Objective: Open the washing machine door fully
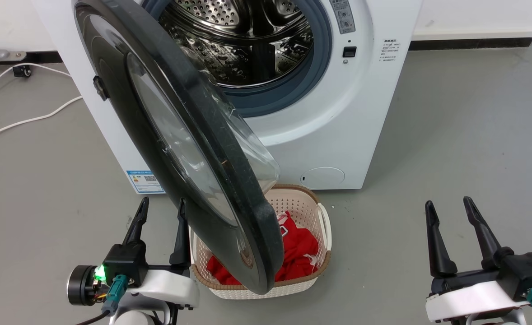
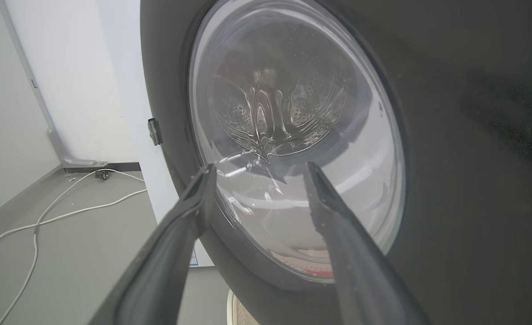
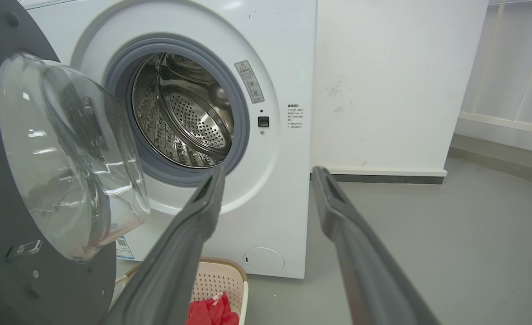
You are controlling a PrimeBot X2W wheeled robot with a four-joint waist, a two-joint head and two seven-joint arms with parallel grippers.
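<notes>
The white washing machine (image 1: 320, 135) stands ahead with its steel drum (image 1: 243, 40) exposed. Its glossy black door (image 1: 189, 149) is swung out towards me on a left-side hinge, standing roughly edge-on over the basket. My left gripper (image 1: 163, 205) is open at the lower left, just beside the door's outer face, its right finger close to the rim. In the left wrist view the door's glass (image 2: 288, 131) lies straight past the open left gripper (image 2: 257, 167). My right gripper (image 1: 446, 203) is open at the lower right, well clear of the door (image 3: 31, 180) and the machine (image 3: 275, 149).
A beige perforated basket (image 1: 322, 216) holding red cloth (image 1: 300, 253) sits on the grey floor under the door's lower edge. White cables (image 1: 17, 117) trail across the floor at the left. A white wall (image 3: 397, 81) stands right of the machine.
</notes>
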